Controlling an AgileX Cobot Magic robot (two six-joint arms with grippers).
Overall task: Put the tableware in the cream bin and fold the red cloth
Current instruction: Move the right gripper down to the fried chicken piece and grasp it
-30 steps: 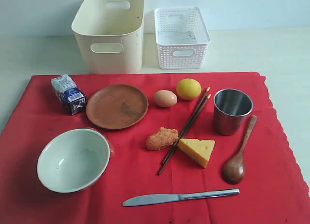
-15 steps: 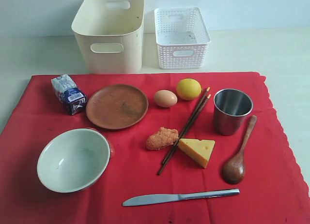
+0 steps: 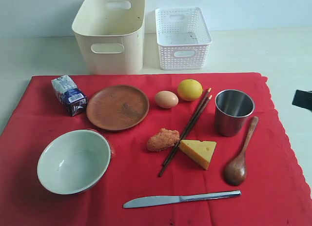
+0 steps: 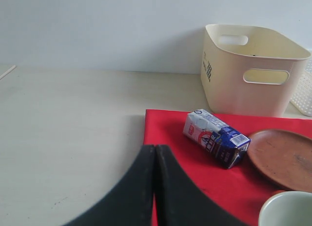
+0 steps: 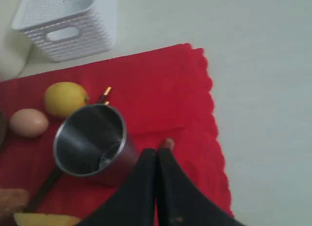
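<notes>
Plainly, the left end effector (image 4: 155, 152) and right end effector (image 5: 157, 154) are both closed on nothing.

cream bin (image 3: 109, 64) open on top, white basket (image 3: 170, 61) close beside

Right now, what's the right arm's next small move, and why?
Probably open the right gripper and ease toward the steel cup: its jaws are shut and empty, and the cup stands upright on the red cloth, closest to them.
</notes>
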